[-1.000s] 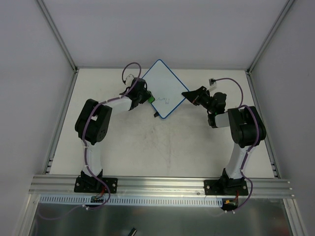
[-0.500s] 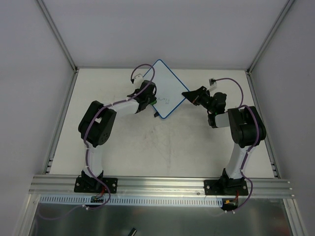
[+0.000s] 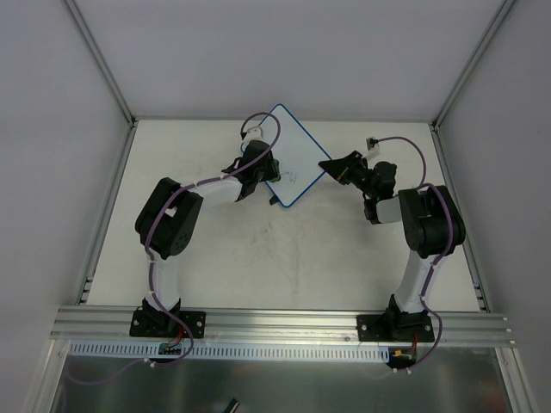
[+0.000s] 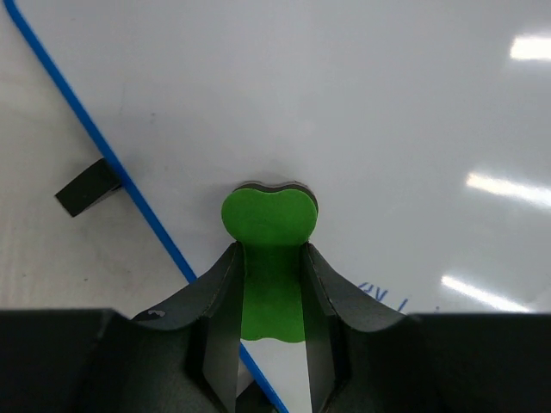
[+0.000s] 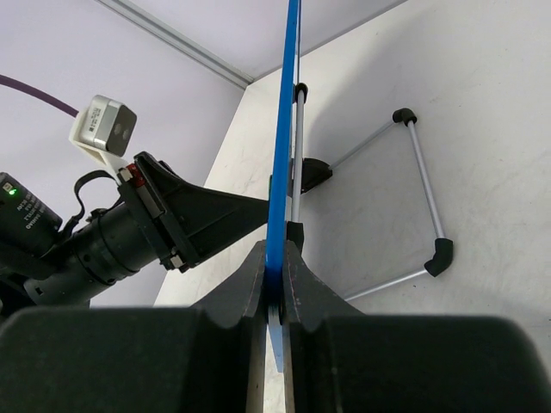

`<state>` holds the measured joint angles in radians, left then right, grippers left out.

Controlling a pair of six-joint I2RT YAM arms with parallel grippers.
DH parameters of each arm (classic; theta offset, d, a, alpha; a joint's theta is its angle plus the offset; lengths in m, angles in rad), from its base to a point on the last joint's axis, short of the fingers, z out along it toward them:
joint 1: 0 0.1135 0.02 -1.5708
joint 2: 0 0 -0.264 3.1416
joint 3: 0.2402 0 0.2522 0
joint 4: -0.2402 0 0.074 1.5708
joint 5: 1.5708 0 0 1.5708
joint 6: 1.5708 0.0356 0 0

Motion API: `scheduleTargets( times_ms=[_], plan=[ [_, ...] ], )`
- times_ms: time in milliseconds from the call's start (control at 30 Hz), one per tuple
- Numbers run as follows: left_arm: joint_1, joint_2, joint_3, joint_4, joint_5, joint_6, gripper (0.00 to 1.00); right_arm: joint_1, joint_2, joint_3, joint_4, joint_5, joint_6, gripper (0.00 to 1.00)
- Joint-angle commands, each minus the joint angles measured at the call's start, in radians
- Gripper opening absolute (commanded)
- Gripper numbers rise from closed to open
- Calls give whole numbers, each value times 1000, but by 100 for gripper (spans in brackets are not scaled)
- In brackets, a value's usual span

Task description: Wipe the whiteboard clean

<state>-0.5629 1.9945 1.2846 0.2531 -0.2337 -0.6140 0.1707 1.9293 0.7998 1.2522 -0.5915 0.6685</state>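
Observation:
The whiteboard (image 3: 288, 146) lies diamond-wise at the back middle of the table, white with a thin blue rim (image 4: 103, 142). Faint blue marks (image 3: 291, 177) show near its lower right. My left gripper (image 3: 263, 171) is shut on the green eraser (image 4: 269, 225), whose end presses on the board's white face near the left rim. My right gripper (image 3: 327, 164) is shut on the board's right corner; in the right wrist view (image 5: 275, 271) the blue rim (image 5: 282, 129) runs edge-on between the fingers.
A black foot (image 4: 87, 188) of the board sticks out on the table beside the rim. A wire stand (image 5: 413, 194) with black caps shows behind the board. Grey walls and aluminium rails (image 3: 103, 219) bound the white table.
My left gripper with the eraser has moved right and farther back, from the board's left edge onto its face. The right arm and the board have not moved.

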Motion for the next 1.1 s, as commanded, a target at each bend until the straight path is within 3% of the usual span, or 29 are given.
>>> scheduleTargets(
  times_ms=[0,200,433,733,933,1067],
  plan=[
    [-78,39,-11,61,327,65,0,24,4,30,145,-85,55,0],
    [-84,46,-22,135,453,118,0,23,5,30,145,-83,55,0],
    [-118,27,-47,126,448,166,0,23,7,35,145,-87,56,0],
    [-187,-3,-61,61,303,220,0,23,4,33,147,-85,54,0],
    [-184,-7,-59,5,200,178,0,21,4,27,150,-85,57,0],
    [-157,-13,-88,8,218,132,0,21,4,27,151,-85,59,0]
  ],
)
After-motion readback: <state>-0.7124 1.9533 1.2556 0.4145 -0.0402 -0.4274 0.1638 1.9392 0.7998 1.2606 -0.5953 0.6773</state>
